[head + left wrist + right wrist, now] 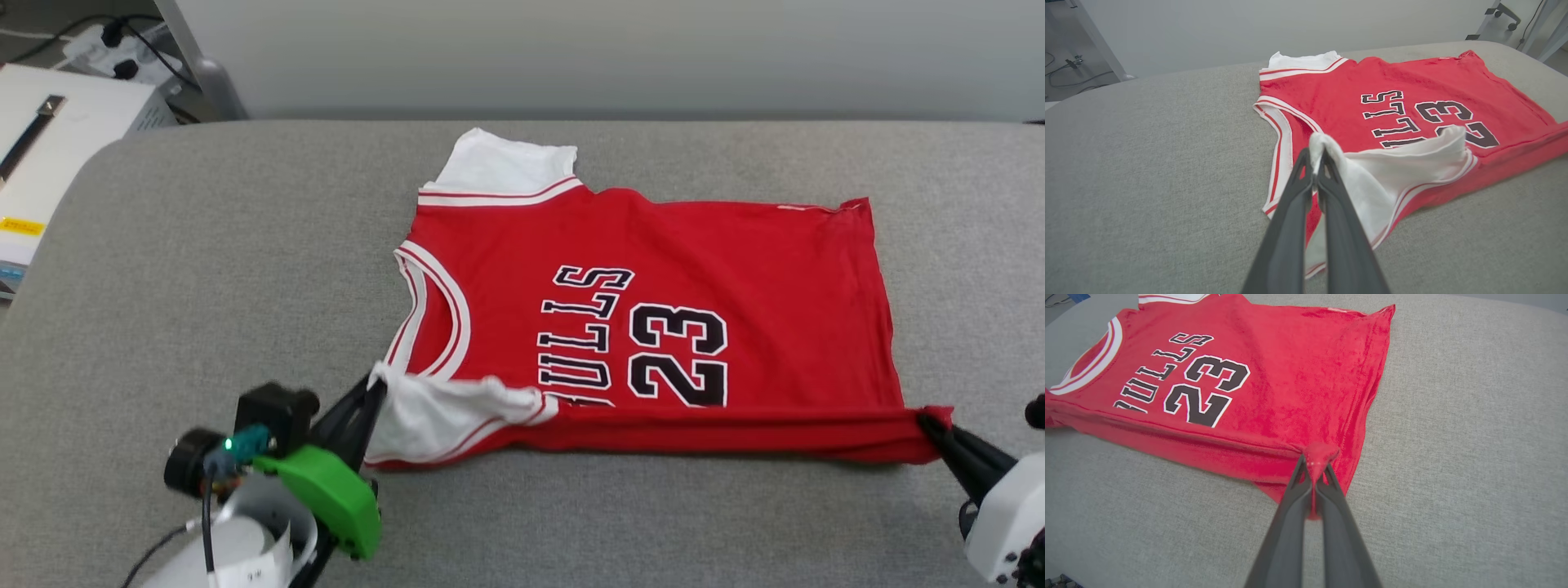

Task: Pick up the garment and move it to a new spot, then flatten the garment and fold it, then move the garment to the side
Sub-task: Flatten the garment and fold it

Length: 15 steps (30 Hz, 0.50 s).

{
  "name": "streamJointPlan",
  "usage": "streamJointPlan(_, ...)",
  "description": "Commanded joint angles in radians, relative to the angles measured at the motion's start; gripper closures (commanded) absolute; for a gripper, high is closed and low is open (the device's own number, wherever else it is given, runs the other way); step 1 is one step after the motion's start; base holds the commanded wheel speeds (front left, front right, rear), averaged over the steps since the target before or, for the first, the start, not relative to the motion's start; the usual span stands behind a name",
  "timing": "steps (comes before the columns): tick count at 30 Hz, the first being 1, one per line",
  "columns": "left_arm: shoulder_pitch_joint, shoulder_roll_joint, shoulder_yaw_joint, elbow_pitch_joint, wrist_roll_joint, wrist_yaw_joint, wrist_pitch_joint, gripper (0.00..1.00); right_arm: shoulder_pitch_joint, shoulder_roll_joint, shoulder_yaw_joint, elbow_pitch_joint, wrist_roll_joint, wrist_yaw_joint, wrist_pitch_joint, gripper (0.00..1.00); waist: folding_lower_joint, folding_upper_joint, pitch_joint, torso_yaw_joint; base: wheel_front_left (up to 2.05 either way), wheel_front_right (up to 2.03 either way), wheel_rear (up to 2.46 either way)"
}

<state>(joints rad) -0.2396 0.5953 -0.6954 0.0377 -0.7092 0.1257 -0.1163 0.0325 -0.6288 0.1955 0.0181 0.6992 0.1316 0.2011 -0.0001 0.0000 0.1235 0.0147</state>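
The red garment (735, 269) lies spread on the grey table (204, 269), collar to the left, black lettering and the number 23 facing up. Its near edge is lifted and rolled over toward the print. My left gripper (374, 390) is shut on the white near sleeve, which bunches at my fingertips in the left wrist view, where the garment (1339, 98) lies beyond the left gripper (1315, 157). My right gripper (929, 423) is shut on the red near hem corner; in the right wrist view the garment (1274, 379) puckers at the right gripper (1312, 461).
A white box (57, 139) with cables sits off the table's far left corner. A pale wall runs behind the table. Bare grey cloth surrounds the garment, widest to its left and along the front edge.
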Motion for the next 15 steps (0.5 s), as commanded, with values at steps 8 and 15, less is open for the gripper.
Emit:
streamJointPlan(8, -0.275, -0.062, 0.016, 0.198, 0.020, -0.102, 0.018, 1.00, -0.184, 0.028, -0.021, 0.023, -0.004, -0.001, 0.069, 1.00, 0.0001, 0.0000, 0.211, -0.030, 0.00, 0.00, 0.00)
streamJointPlan(15, -0.402, -0.123, -0.005, 0.417, 0.039, -0.169, -0.012, 1.00, -0.310, 0.039, 0.032, 0.123, -0.010, -0.001, 0.100, 1.00, 0.0001, 0.0000, 0.283, -0.037, 0.00, 0.00, 0.00)
